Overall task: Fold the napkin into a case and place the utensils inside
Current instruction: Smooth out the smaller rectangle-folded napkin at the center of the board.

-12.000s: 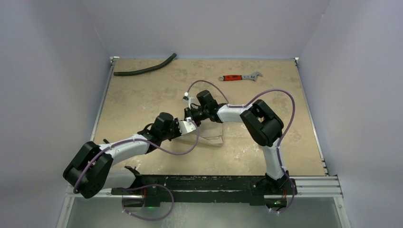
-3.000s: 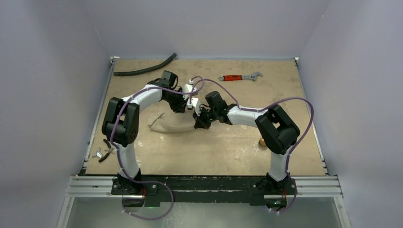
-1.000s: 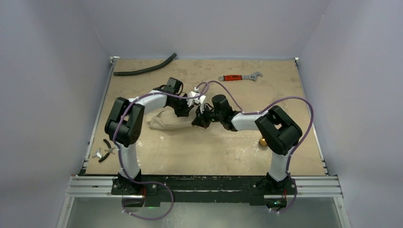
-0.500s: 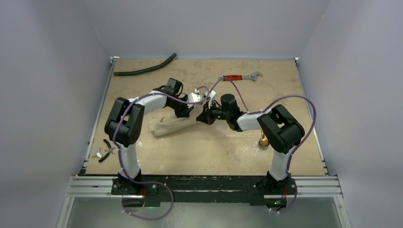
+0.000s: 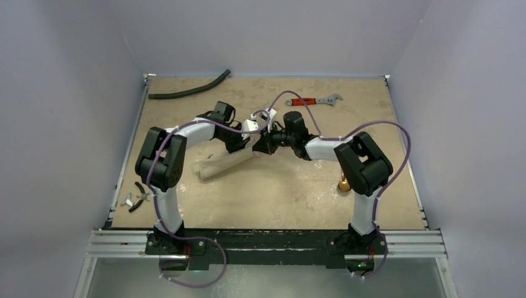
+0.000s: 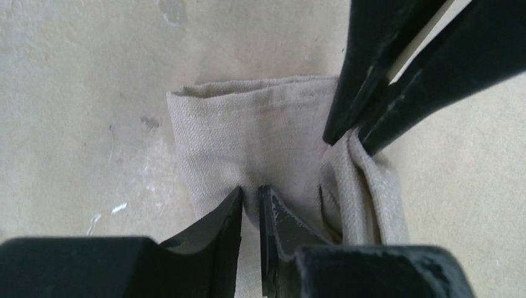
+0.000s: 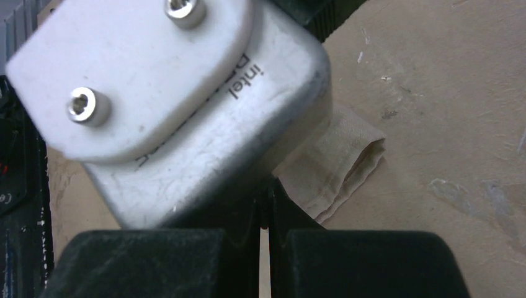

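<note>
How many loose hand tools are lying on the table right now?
2. A red-handled wrench lies at the far right, and black-handled pliers lie at the near left. Others may be hidden from the cameras.

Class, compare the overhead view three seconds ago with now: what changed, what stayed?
The napkin narrowed from a loose heap to a slim strip, its right end drawn toward the back. The left end effector and right end effector, pinching that end, moved with it. Wrench, hose and pliers stayed.
</note>
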Available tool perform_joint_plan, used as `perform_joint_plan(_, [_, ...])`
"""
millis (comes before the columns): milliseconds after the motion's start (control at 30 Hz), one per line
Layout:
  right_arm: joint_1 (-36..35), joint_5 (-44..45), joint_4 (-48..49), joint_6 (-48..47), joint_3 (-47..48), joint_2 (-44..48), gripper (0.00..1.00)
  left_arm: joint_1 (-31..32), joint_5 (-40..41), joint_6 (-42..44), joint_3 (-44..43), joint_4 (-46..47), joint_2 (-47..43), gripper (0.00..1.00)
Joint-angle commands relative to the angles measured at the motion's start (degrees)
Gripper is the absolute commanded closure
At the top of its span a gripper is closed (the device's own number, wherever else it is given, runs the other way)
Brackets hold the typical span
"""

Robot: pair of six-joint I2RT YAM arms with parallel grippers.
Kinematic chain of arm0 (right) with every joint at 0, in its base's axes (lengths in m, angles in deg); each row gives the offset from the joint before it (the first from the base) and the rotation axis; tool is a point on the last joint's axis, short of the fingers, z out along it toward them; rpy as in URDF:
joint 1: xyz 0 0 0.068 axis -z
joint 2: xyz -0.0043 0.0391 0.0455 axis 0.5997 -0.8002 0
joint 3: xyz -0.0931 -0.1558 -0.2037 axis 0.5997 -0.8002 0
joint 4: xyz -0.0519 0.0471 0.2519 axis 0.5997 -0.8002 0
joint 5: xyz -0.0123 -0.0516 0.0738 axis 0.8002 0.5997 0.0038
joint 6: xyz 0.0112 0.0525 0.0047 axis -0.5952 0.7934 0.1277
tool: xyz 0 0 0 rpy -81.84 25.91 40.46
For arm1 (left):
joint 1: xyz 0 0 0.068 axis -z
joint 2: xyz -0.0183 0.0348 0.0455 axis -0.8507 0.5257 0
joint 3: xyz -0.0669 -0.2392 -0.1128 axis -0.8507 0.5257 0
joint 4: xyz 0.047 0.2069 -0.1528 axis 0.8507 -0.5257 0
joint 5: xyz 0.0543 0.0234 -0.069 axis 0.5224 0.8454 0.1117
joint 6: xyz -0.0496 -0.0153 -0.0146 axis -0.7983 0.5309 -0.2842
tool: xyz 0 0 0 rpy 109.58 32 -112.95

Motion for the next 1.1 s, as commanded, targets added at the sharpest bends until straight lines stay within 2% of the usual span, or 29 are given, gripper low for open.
perform_joint_plan(0, [-0.3, 0.8, -4.8, -1.6, 4.2, -3.2, 1.0, 2.0, -0.1, 3.9, 2.7, -7.9, 1.8, 0.85])
perform_joint_plan(300, [-0.2, 2.1, -13.8, -4.7, 14.6, -12.0, 1.0, 2.3, -2.2, 4.9, 2.3, -8.8, 1.8, 0.86])
perform_joint_plan(600, [-0.9, 2.5, -16.4, -3.5, 12.4, -16.1, 1.0, 2.3, -3.5, 3.7, 0.0, -8.6, 1.2, 0.84])
perform_joint_plan(733, [-1.8, 1.8, -13.4, -2.5, 8.7, -15.4, 1.0, 2.8, -6.0, 4.4, 0.3, -9.0, 1.0, 0.84])
perform_joint_plan(933, [-2.1, -1.7, -2.9, 1.6, -1.4, -9.5, 1.0, 2.9, -8.8, 3.0, 1.6, -7.0, 0.2, 0.81])
perform_joint_plan(1067, [-2.2, -2.1, -2.8, 2.1, -1.6, -8.0, 1.0, 3.2, -10.0, 2.2, 0.1, -7.3, 0.2, 0.78])
